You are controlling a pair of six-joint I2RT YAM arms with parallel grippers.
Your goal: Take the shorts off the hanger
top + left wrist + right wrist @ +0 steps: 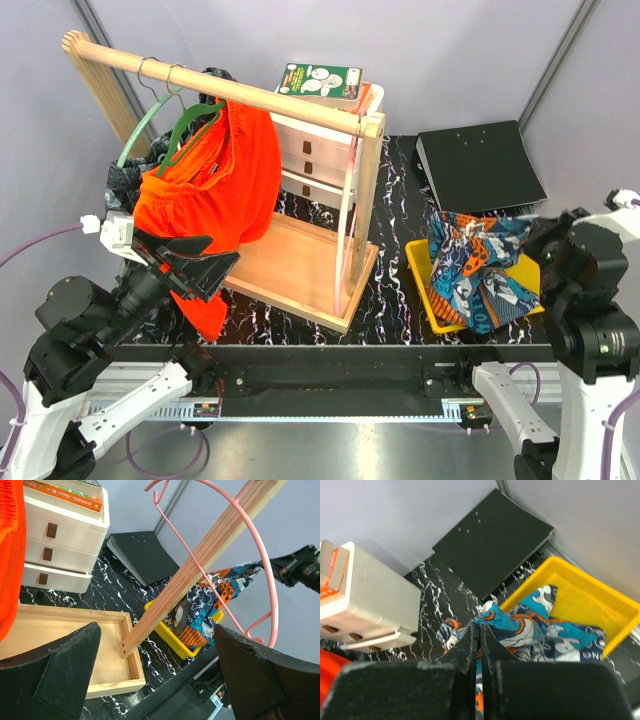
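A black worktop [400,170] veined with white fills the scene, with plain grey walls [450,50] behind it.

One wooden clothes rack [250,95] stands on the left half of the worktop. One white drawer unit [315,150] with three drawers sits behind it toward the far edge, with books on top. One black binder [480,165] lies flat in the far right corner. One yellow tray [418,270] sits near the right edge, toward the front.

Three shorts are visible. The plain orange shorts [215,185] hang from a dark green hanger [180,128] on the rail. The dark patterned shorts [122,185] hang behind them at the rail's left end, near a pale green hanger [137,130]. The blue, orange and white shorts [475,270] hang from the right gripper over the yellow tray. A third, pink hanger [273,600] hangs bare beside the rack's right post.

The left gripper [205,262] is at the lower front of the orange shorts with its fingers [70,670] spread wide and nothing between them. The right gripper [480,630] is above the tray, its fingers pinched together on a fold of the blue, orange and white shorts.
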